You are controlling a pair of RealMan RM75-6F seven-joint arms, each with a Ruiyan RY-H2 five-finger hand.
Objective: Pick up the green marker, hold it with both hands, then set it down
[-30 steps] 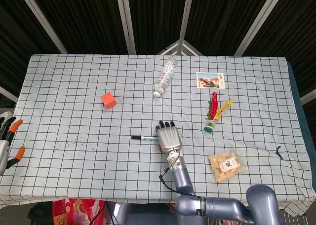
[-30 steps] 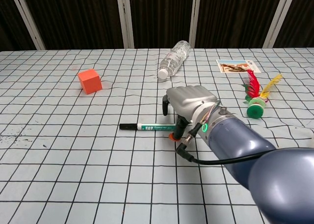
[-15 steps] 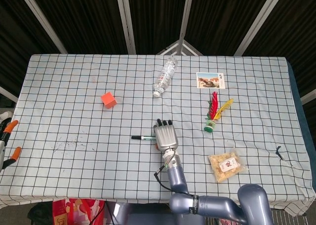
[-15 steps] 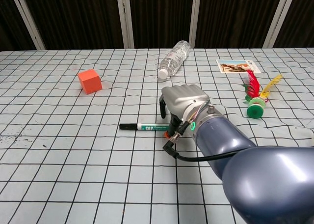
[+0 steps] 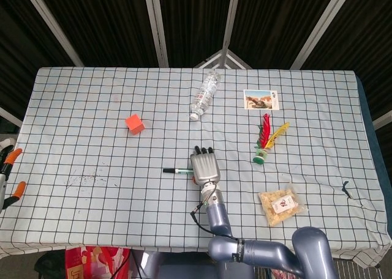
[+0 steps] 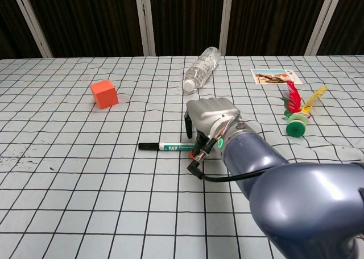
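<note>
— Marker position? The slim green-and-white marker with the black cap [image 6: 165, 147] lay flat on the checked tablecloth [image 5: 92, 120], its right end hidden under the right hand [image 6: 209, 118].

— Fingers curled downward over it; actual grip couldn't be told. Left hand [image 5: 7, 175] was cut off at the frame edge.

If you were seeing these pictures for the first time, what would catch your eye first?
The right hand at the table's middle, arched over one end of the green marker, which lies flat on the checked cloth. Next, the orange cube to the left and the red-and-yellow feathered shuttlecock to the right.
</note>
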